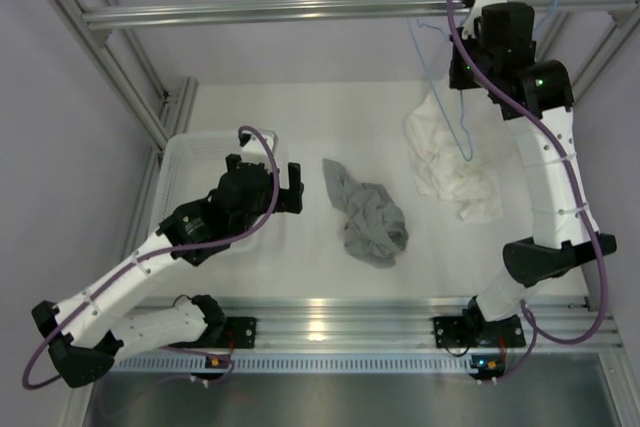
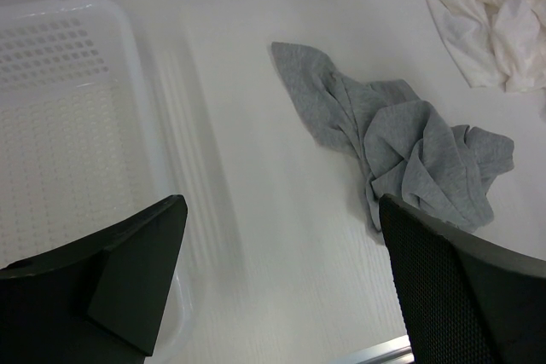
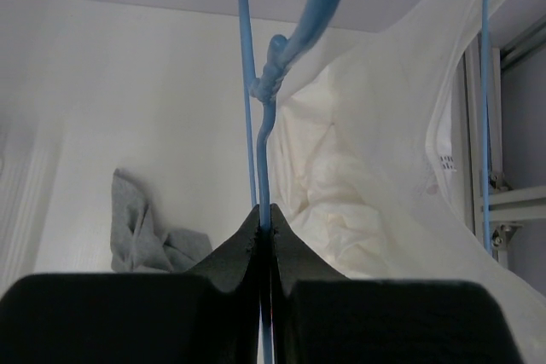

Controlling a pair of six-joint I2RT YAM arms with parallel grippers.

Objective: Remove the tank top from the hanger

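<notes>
The grey tank top (image 1: 368, 217) lies crumpled on the white table, off any hanger; it also shows in the left wrist view (image 2: 401, 142) and the right wrist view (image 3: 141, 232). The light-blue wire hanger (image 1: 463, 137) hangs bare below the top rail, its twisted neck in the right wrist view (image 3: 264, 151). My right gripper (image 1: 468, 75) is up by the rail, shut (image 3: 265, 210) on the hanger's wire just below the neck. My left gripper (image 1: 290, 187) is open and empty (image 2: 281, 210) over the table, left of the tank top.
A white garment (image 1: 450, 162) hangs on a second blue hanger (image 3: 486, 83) just right of the gripped one, its hem bunched on the table. A white perforated basket (image 1: 180, 162) sits at the left under my left arm. The aluminium rail (image 1: 300, 12) crosses the back.
</notes>
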